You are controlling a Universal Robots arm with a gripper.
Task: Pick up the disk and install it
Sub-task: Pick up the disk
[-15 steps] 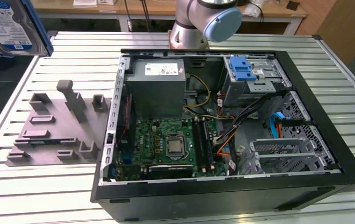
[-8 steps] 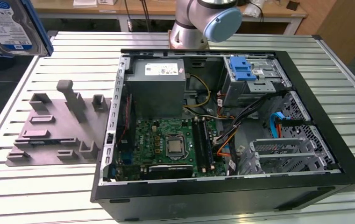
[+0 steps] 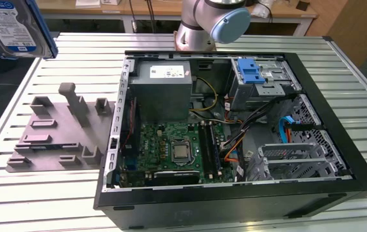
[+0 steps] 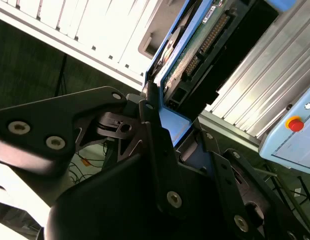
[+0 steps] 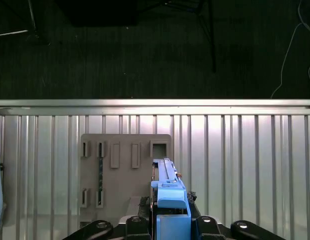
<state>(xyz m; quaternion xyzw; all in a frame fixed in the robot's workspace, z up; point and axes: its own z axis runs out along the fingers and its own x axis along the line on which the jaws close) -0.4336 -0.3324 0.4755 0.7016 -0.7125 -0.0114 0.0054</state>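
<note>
The disk point(image 3: 13, 26) is a silver drive with a white-and-blue label in a blue bracket. It hangs high in the air at the exterior view's far left, above the table's edge. In the first wrist view the disk point(image 5: 167, 187) appears edge-on, with my gripper point(image 5: 170, 222) shut on its sides. The second wrist view shows the black fingers point(image 4: 152, 125) clamping the disk point(image 4: 187, 60), its connector edge facing sideways, toward the camera. Below the disk lies the grey holder fixture point(image 5: 126, 160).
The grey moulded holder fixture point(image 3: 54, 135) lies on the slatted table point(image 3: 35, 193). On the exterior view's right lies an open black computer case point(image 3: 338, 125). Its metal drive cage has a blue latch point(image 3: 254, 72). The arm's base point(image 3: 212, 21) stands behind the case.
</note>
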